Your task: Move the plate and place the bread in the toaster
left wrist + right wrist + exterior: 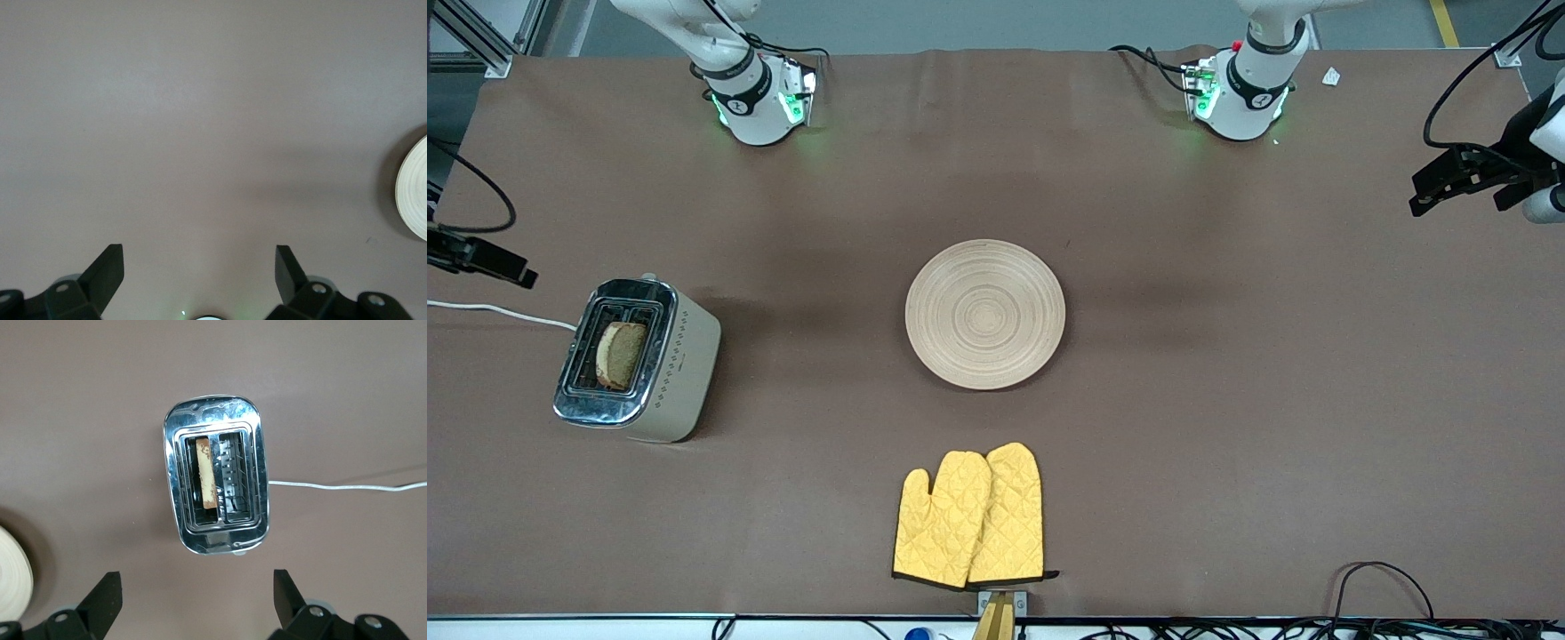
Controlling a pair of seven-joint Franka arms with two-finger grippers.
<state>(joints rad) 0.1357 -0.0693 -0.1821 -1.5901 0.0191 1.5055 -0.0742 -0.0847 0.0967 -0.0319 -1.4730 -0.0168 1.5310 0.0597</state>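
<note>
Left pincer [199,270], prongs spread wide and holding nothing, above bare brown surface [1227,373] toward the left arm's end; arm waiting. Right pincer [197,597], equally wide and empty, above the surface just beside the toaster [639,360].

Bread [621,354]: one slice, standing on edge in one slot, well apart from the left pincer, well below and to one side of the right pincer. Probably light, soft, crumbly; best pinched gently across the two flat faces at the upper crust.

Plate [985,314]: one, flat at mid-surface, between both pincers, touching neither. Likely stiff, light, smooth; rim the only place to grip.

Toaster: one, two slots, white cord [498,311] trailing. Yellow oven mitts [969,517]: two, overlapping.
</note>
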